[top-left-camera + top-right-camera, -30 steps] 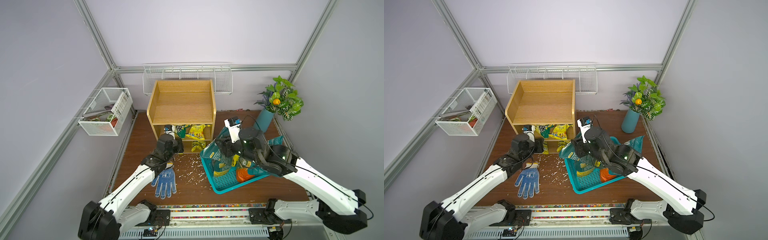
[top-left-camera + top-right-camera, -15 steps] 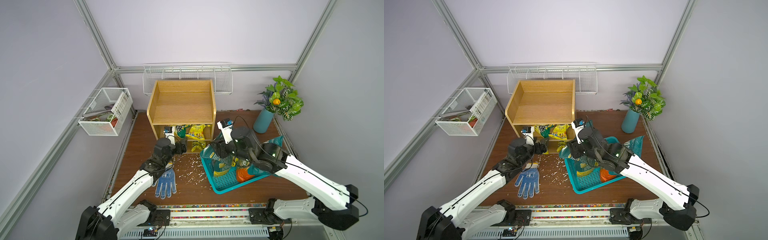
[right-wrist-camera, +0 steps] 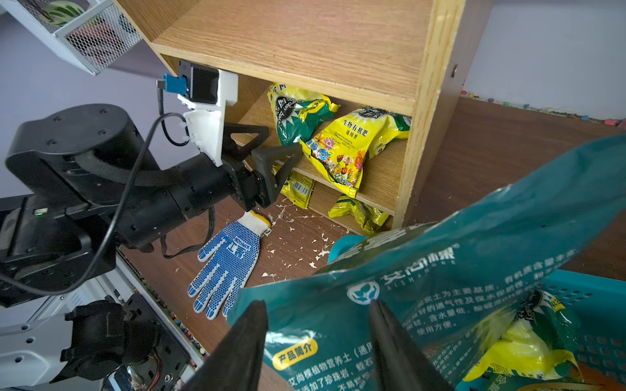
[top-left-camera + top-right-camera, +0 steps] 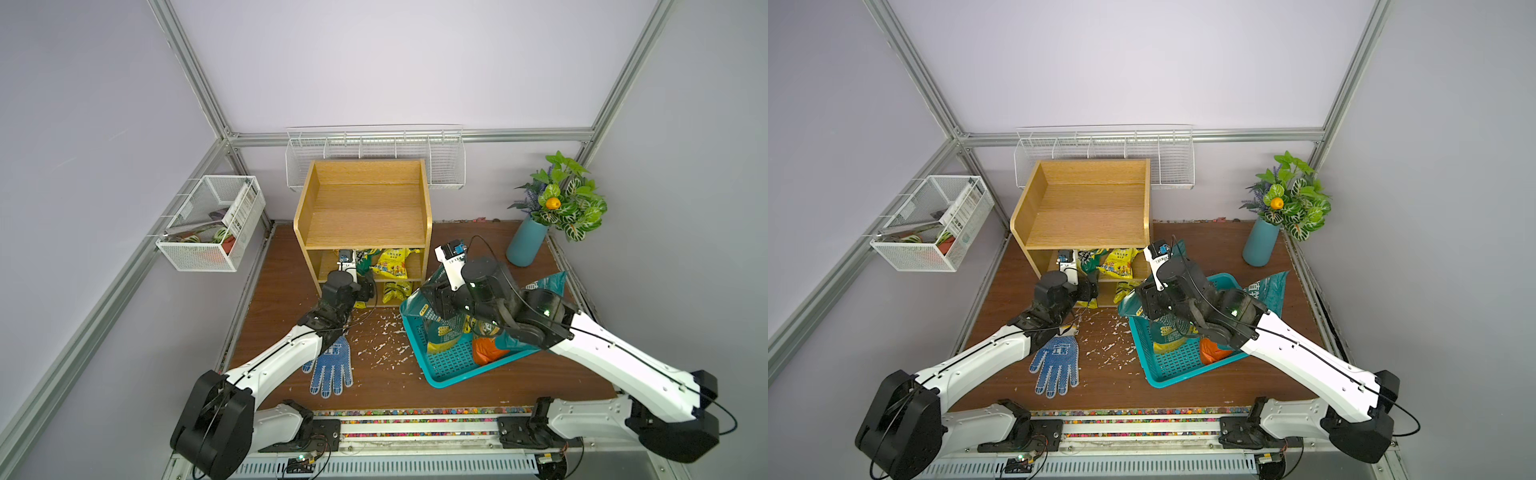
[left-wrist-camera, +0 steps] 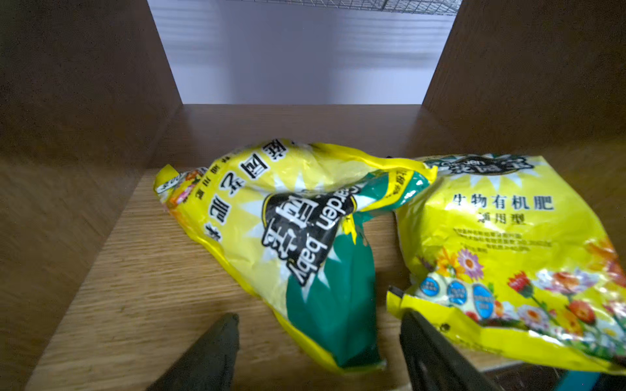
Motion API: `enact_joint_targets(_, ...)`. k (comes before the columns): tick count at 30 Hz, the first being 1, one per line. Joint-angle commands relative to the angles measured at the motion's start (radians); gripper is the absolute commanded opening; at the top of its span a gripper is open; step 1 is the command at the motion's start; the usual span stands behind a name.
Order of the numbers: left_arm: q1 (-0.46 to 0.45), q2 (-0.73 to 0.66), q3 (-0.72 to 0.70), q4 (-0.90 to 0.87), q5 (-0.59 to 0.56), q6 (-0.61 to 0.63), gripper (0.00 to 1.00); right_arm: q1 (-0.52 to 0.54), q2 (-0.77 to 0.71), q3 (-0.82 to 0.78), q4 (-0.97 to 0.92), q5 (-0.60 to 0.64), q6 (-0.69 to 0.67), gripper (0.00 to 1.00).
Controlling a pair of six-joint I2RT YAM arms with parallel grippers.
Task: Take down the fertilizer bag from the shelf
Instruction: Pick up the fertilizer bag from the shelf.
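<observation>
Left gripper (image 5: 315, 323) is at the open front of the light-oak wooden three-tier shelf (image 4: 365, 216), middle tier. Its jaws are apart and hold nothing. The crumpled yellow-and-green plastic fertilizer bag (image 5: 288, 220) lies flat on that tier. Its green near end sits between the open jaws, and its long axis runs away from them, slanted toward the shelf's side wall. One finger (image 5: 426, 348) is just beside the corner of a second, flower-printed yellow bag (image 5: 491, 237) (risk: catching both). The left arm is the nearer one. Right gripper (image 3: 315, 325) is at a large teal soil bag (image 3: 440, 270), jaws partly apart; I cannot tell whether it grips.
</observation>
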Motion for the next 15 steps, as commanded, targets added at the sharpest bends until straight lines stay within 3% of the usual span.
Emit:
enact_joint_targets(1, 0.018, 0.102, 0.090, -0.010, -0.005, 0.004, 0.75, 0.004, -0.018, -0.017, 0.011, 0.017, -0.009, 0.54)
enact_joint_targets(4, 0.018, 0.141, 0.107, -0.019, 0.003, 0.005, 0.63, 0.003, -0.023, -0.023, 0.006, 0.028, -0.010, 0.54)
enact_joint_targets(7, 0.019, 0.163, 0.123, -0.034, 0.019, 0.014, 0.32, 0.004, -0.029, -0.029, 0.002, 0.038, -0.011, 0.54)
enact_joint_targets(9, 0.019, 0.169, 0.141, -0.064, 0.028, 0.019, 0.06, 0.004, -0.032, -0.031, -0.002, 0.043, -0.011, 0.54)
enact_joint_targets(10, 0.019, 0.166, 0.149, -0.082, 0.029, 0.016, 0.00, 0.002, -0.032, -0.032, -0.004, 0.046, -0.013, 0.54)
enact_joint_targets(15, 0.019, 0.087, 0.152, -0.145, 0.006, -0.011, 0.00, 0.003, -0.030, -0.044, 0.003, 0.041, -0.010, 0.54)
